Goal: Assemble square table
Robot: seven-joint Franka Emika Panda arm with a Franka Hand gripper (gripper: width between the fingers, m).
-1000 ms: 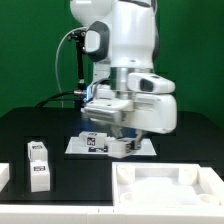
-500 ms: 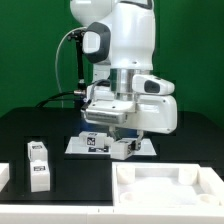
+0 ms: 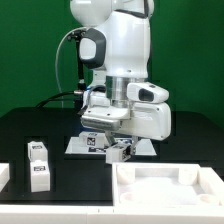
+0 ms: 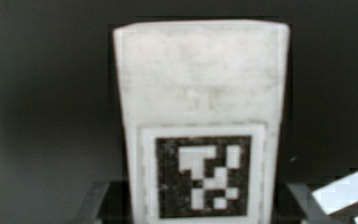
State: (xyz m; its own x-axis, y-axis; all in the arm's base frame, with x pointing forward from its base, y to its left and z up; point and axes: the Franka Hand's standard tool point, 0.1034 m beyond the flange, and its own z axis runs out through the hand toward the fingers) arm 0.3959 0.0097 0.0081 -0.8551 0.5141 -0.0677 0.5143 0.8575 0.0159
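So, gripper (image 3: pixel 117 146): jaws pinched narrow on the leg (image 4: pixel 201 100), looks like a firm hold to me
leg: white block, tag facing my wrist camera, over the black table, can't tell if it touches
square top (image 3: pixel 165 187): rim up on the black table (image 3: pixel 40 125), front, exterior view's right
spare legs (image 3: pixel 40 178): two blocks close together, exterior view's left, well apart from the arm
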